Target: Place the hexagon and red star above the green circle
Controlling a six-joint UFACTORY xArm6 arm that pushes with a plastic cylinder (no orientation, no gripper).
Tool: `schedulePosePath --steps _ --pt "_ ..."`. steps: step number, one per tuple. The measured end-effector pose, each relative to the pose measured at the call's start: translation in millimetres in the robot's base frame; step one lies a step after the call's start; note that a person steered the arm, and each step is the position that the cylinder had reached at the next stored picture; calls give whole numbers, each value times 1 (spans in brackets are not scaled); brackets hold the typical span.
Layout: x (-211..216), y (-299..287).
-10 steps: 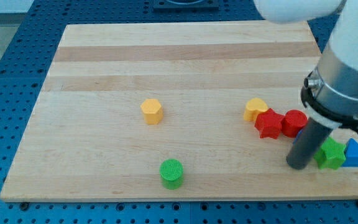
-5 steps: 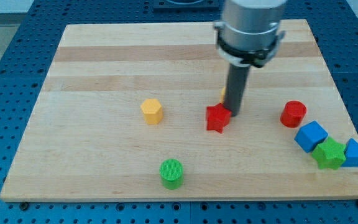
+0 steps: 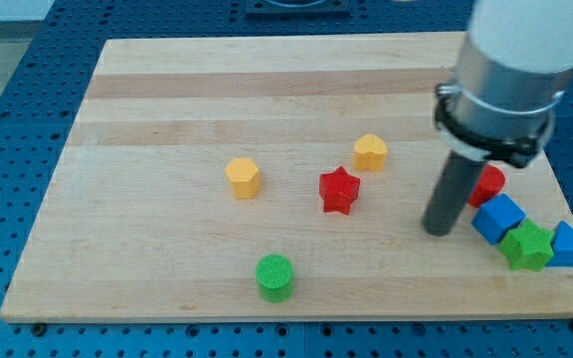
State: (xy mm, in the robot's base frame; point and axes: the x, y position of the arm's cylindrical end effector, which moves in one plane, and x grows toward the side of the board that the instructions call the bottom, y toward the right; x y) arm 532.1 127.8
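The yellow hexagon sits left of the board's middle. The red star lies to its right, near the middle. The green circle stands near the view's bottom edge, below and between them. My tip rests on the board well to the right of the red star, apart from it, and just left of the blue cube. The rod partly hides the red cylinder.
A yellow heart-like block lies above and right of the red star. A green star and a blue triangle cluster at the lower right by the board's edge.
My tip has moved from beside the red star to the right and down, near the blue cube. The red star shifted slightly left. The yellow heart-like block is now uncovered.
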Motion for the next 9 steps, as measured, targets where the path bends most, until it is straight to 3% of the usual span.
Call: schedulePosePath --steps 3,5,6,9 --pt "-42 -99" --pt "-57 -16" --pt "-71 -32" --pt "-54 -108"
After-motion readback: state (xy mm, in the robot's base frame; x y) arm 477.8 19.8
